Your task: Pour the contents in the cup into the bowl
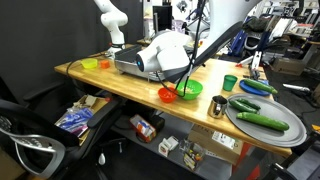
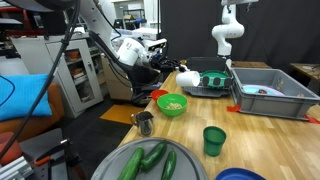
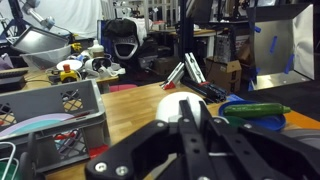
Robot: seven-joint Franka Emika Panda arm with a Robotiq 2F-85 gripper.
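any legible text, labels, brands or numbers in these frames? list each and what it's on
No text can be read in any view.
Packages under the table: printed, but too small and blurred to read.
White cup, green bowl, green cup: no markings visible.

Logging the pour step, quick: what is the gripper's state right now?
Gripper: closed, holding the white cup over the table by the dish rack.
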